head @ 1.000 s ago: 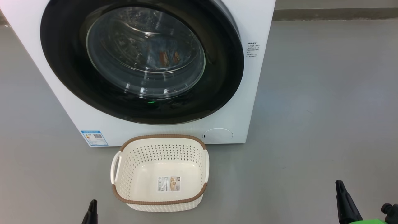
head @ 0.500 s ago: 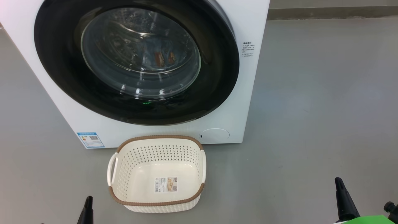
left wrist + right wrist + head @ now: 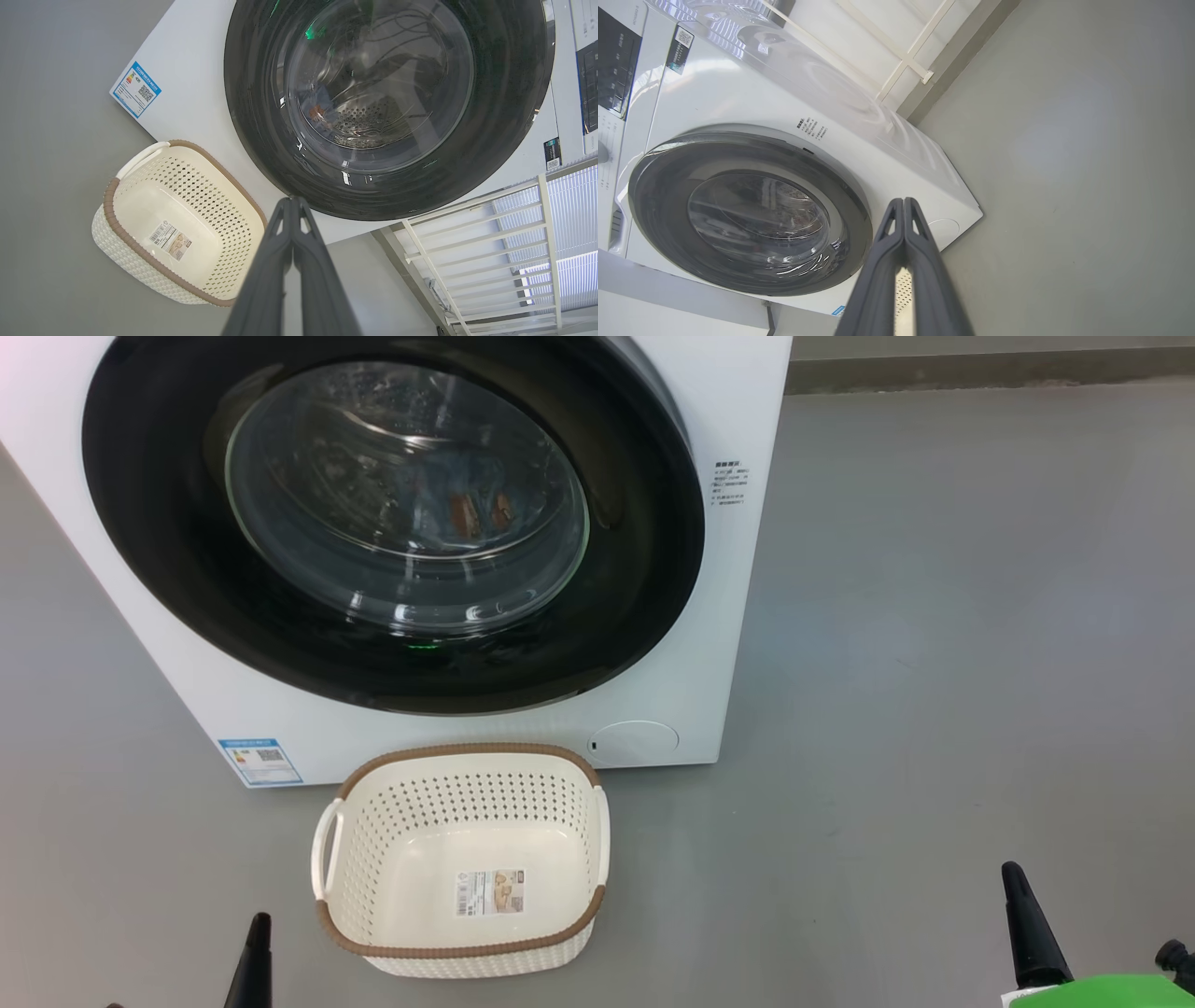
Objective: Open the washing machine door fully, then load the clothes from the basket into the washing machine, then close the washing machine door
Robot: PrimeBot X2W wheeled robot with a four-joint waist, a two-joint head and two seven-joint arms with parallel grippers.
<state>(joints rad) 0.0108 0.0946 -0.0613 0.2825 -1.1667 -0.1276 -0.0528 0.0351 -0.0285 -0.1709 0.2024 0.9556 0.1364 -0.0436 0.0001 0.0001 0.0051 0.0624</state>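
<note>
One perforated cream basket (image 3: 467,798); round glossy-rimmed door (image 3: 401,513).

Nothing reads cleanly here. A blue label (image 3: 135,88) with a QR code sits on the washer (image 3: 196,70) front, up and left of the left claw (image 3: 292,201), its print too small. Left of that claw, the basket (image 3: 140,273) shows a barcode sticker (image 3: 170,240) on its base, lettering illegible. Up and left of the right claw (image 3: 903,201), a print block (image 3: 811,128) on the washer is too fine. Farther up-left is a black QR sticker (image 3: 679,44), with no letters legible.
</note>
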